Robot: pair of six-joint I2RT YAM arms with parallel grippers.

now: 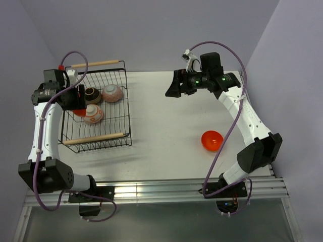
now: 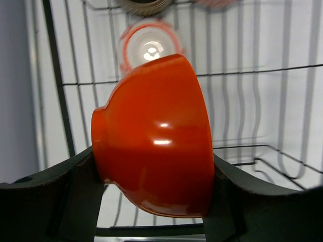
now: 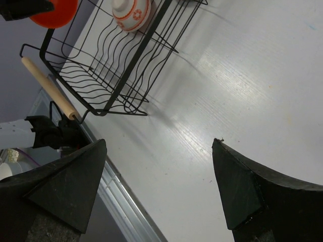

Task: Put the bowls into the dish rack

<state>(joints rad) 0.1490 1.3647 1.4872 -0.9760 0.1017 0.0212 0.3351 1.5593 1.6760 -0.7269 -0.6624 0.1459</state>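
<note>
The black wire dish rack [image 1: 127, 113] stands at the left of the table. In it lie a tan-brown bowl [image 1: 92, 94], a pinkish grey bowl [image 1: 112, 93] and a red-and-white bowl [image 1: 93, 114]. My left gripper [image 1: 78, 103] is shut on a glossy orange bowl [image 2: 156, 146], held on its side above the rack's left part, beside the red-and-white bowl [image 2: 149, 48]. A second orange bowl [image 1: 212, 140] sits on the table at the right. My right gripper [image 1: 171, 88] is open and empty above the table's far middle, also in its wrist view [image 3: 159, 143].
Wooden rod handles cross the rack's far end [image 1: 96, 63] and near end [image 1: 96, 138]. The right wrist view shows the rack [image 3: 101, 75] and the table's near metal edge [image 3: 126, 201]. Purple walls close in the table on the left, back and right.
</note>
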